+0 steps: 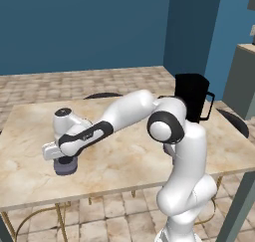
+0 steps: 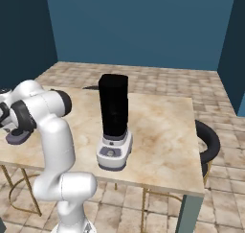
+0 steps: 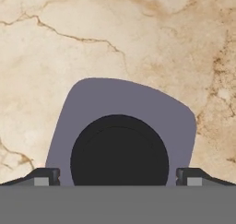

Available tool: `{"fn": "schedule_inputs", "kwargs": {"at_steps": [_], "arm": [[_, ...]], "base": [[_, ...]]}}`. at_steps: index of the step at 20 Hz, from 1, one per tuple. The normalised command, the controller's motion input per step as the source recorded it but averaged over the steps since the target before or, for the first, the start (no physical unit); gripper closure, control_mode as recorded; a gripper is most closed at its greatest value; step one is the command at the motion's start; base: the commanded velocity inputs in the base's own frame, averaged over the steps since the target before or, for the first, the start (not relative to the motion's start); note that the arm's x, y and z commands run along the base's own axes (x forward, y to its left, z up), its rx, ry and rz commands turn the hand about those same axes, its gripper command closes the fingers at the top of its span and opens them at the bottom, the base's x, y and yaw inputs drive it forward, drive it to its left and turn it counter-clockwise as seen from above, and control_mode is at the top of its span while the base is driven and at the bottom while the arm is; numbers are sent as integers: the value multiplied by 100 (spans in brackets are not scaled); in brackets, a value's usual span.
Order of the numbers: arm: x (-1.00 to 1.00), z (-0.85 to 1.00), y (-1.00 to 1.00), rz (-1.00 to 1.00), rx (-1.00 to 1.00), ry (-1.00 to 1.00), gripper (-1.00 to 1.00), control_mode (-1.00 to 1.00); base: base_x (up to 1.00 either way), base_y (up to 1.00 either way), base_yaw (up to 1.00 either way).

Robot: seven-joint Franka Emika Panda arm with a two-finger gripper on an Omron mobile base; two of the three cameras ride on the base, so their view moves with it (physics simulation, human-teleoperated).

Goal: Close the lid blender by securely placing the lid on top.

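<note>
The greyish-lavender lid (image 3: 129,103) with its dark round centre lies flat on the marble table (image 1: 129,156), near the front left corner. My gripper (image 3: 118,177) is low over it and open, with one fingertip at each side of the lid and the dark centre between them. From the left base the lid (image 1: 64,167) peeks out under the hand (image 1: 56,151); from the right base the lid (image 2: 16,137) sits at the picture's left edge. The blender (image 2: 114,117), a tall black jar on a light base, stands apart at the table's right part (image 1: 191,96), its top uncovered.
A black stool (image 2: 209,142) stands beside the table's right edge, and another dark seat (image 1: 102,95) shows behind the far edge. A grey cabinet (image 1: 241,79) stands at the far right. The arm's elbow (image 1: 167,126) is between the lid and the blender.
</note>
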Motion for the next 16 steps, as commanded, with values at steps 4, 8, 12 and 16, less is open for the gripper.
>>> {"fn": "schedule_inputs", "kwargs": {"at_steps": [4, 8, 12, 16], "arm": [[4, -21, 5, 0, 0, 0, -100, -100], [0, -30, 0, 0, 0, 0, -100, -100], [0, -35, 3, 0, -1, 0, 100, -100], [0, -30, 9, 0, 0, 0, 100, -100]], "base": [[0, 0, 0], [0, 0, 0], [0, 0, 0], [0, 0, 0]]}}
